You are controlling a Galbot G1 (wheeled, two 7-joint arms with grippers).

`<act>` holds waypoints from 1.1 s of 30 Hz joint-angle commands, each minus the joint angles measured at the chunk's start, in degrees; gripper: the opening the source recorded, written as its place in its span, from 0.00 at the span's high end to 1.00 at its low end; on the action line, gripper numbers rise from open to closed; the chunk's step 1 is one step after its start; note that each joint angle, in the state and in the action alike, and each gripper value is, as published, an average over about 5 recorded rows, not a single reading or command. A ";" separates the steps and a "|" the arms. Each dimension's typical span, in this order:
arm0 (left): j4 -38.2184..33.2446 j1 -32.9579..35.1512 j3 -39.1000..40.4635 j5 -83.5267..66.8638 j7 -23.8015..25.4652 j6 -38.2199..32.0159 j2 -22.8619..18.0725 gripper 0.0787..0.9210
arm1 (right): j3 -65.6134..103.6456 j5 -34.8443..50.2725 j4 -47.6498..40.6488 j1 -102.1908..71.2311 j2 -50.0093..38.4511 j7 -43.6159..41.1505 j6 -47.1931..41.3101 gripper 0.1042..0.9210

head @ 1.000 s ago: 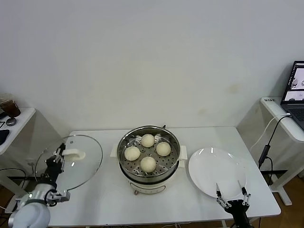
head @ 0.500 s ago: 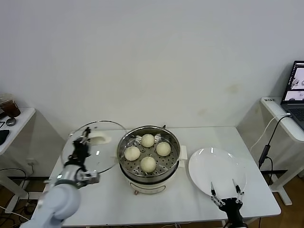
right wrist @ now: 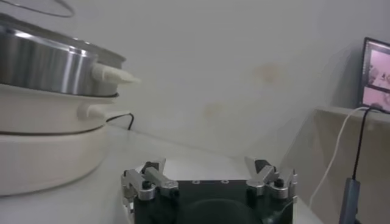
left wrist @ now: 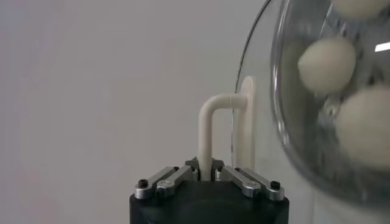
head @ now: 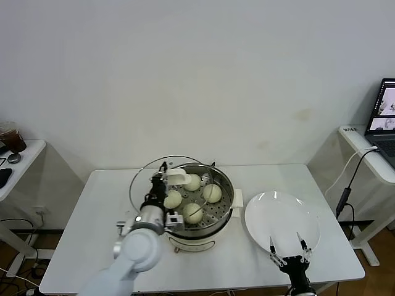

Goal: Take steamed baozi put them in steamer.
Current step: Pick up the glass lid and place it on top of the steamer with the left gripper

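Observation:
The steamer (head: pixel 185 237) stands mid-table, a shiny steel pot on a white base. Four cream-white baozi lie on its perforated tray: one at the back (head: pixel 192 182), one at the right (head: pixel 212 193), one at the left (head: pixel 173 199), one at the front (head: pixel 194 213). My left gripper (head: pixel 162 184) is shut on the white handle (left wrist: pixel 206 134) of the round glass lid (head: pixel 143 172). It holds the lid tilted over the steamer's left side. Through the glass (left wrist: pixel 262 115) the baozi (left wrist: pixel 326 64) show. My right gripper (head: pixel 286 256) is open and empty at the table's front edge.
A flat white plate (head: pixel 282 219) lies right of the steamer, just behind my right gripper (right wrist: pixel 207 176). The steamer's steel wall (right wrist: pixel 42 64) shows in the right wrist view. A laptop (head: pixel 386 117) and a cable (head: pixel 345 197) are on a side desk at the right. A cup (head: pixel 12 137) stands on a side table at the left.
My left arm has carried the glass lid from the table's left side rightward to over the steamer. My right gripper has shifted slightly left near the front edge.

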 commanded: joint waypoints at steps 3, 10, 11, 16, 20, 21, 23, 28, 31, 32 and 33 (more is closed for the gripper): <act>6.07 -3.24 6.47 8.80 2.94 2.30 -11.25 0.89 | -0.20 -1.09 -0.85 0.34 0.19 0.35 0.24 0.12; 7.10 -1.51 6.25 10.31 2.42 2.22 -12.99 0.89 | -0.43 -1.34 -1.22 0.28 0.24 0.01 0.56 0.12; 7.38 -1.35 6.14 10.66 2.25 2.15 -13.31 0.89 | -0.48 -1.37 -1.26 0.22 0.21 -0.07 0.60 0.12; 8.61 -0.67 5.22 11.71 1.53 1.60 -14.14 0.89 | -0.50 -1.43 -1.08 -0.10 0.01 -0.15 0.71 0.12; 8.83 -0.12 4.47 11.81 1.18 1.41 -14.32 0.89 | -0.38 -1.39 -1.05 -0.30 -0.10 -0.14 0.83 0.12; 8.78 0.06 4.33 11.83 1.12 1.37 -14.32 0.89 | -0.37 -1.39 -1.09 -0.33 -0.12 -0.13 0.86 0.12; 8.61 0.45 4.15 11.96 0.98 1.28 -14.29 0.89 | -0.40 -1.42 -1.20 -0.36 -0.13 -0.13 0.89 0.12; 8.34 1.28 3.72 13.05 0.58 0.81 -14.28 0.89 | -0.62 -1.49 -1.17 -0.35 -0.09 -0.13 0.89 0.12; 8.39 1.58 3.36 13.74 0.27 0.38 -14.12 0.89 | -0.67 -1.49 -1.19 -0.35 -0.12 -0.13 0.88 0.12; 8.45 1.66 3.27 13.95 0.15 0.22 -14.06 0.89 | -0.68 -1.50 -1.22 -0.35 -0.13 -0.13 0.89 0.12; 8.53 1.74 3.17 14.24 -0.03 0.02 -13.99 0.89 | -0.71 -1.50 -1.23 -0.36 -0.14 -0.13 0.89 0.12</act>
